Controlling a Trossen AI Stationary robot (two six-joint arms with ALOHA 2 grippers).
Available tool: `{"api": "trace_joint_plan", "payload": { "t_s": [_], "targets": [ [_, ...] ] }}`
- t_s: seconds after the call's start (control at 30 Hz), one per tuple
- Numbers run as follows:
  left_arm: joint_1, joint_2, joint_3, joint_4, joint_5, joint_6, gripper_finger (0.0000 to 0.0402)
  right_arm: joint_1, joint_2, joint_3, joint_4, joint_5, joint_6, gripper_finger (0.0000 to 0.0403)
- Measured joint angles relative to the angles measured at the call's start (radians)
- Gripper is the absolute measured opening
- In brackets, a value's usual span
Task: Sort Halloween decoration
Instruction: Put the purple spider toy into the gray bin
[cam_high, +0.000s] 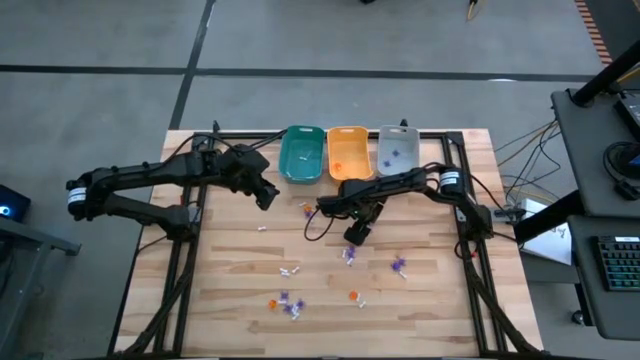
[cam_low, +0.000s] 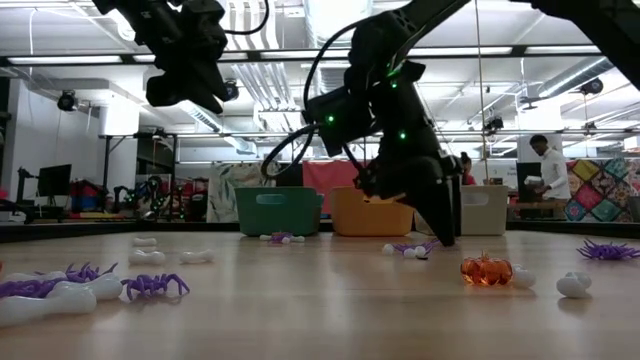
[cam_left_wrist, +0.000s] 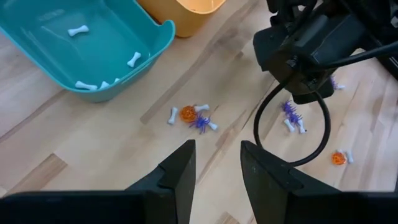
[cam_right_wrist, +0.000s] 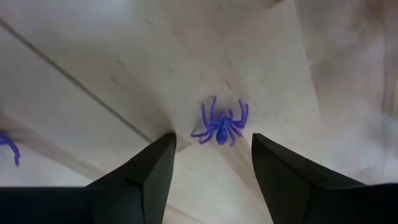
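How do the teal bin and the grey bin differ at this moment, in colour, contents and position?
The teal bin sits at the left end of the row; the grey bin sits at the right end, with the orange bin between them. The teal bin holds white bones; the grey bin holds purple pieces. Both are rectangular, open-topped, and stand at the table's far edge.

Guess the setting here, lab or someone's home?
Most likely a robotics lab or workshop. The low view looks past the wooden table into a big open hall with ceiling strip lights, and the high view shows a side desk with a keyboard and loose cables.
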Motion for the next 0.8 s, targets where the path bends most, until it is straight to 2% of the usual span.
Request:
{"api": "trace_joint_plan", "payload": {
  "t_s": [0.3, 0.53, 0.8],
  "targets": [
    [0.0, 0.0, 0.0, 0.0, -0.025, 0.0, 0.0109, -0.037, 0.002, -0.002, 0.028, -0.023, -0.109, 0.0193],
    [0.0, 0.0, 0.0, 0.0, -0.025, -0.002, 0.0109, -0.07, 0.004, -0.003, 0.046, -0.07, -0.211, 0.0154],
    [0.0, 0.0, 0.0, 0.011, -0.026, -0.01, 0.0109, -0.072, 0.004, -0.003, 0.051, -0.067, -0.257, 0.01]
  ]
}}
